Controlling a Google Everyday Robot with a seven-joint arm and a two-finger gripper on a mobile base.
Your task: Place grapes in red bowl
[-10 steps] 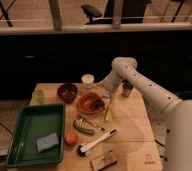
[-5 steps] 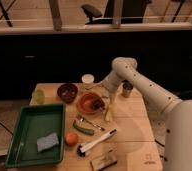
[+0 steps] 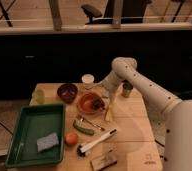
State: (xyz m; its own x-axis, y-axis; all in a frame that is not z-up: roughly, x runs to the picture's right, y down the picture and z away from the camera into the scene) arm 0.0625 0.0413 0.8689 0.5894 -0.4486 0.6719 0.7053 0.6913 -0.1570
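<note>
The red bowl [image 3: 87,103] stands on the wooden table, just right of a dark maroon bowl [image 3: 67,92]. A small dark purplish cluster, the grapes [image 3: 96,104], lies at the right side of the red bowl, inside its rim. My gripper [image 3: 101,105] comes down from the white arm [image 3: 139,85] at the right. It sits at the bowl's right edge, right against the grapes. I cannot see whether it holds them.
A green tray [image 3: 24,125] with a grey-blue sponge [image 3: 48,141] is at the front left. An orange fruit [image 3: 71,138], a long green vegetable [image 3: 83,129], a white-handled brush [image 3: 96,141] and a small box [image 3: 104,161] lie in front. A white cup [image 3: 88,79], a green cup [image 3: 38,95] and a can [image 3: 127,90] stand behind.
</note>
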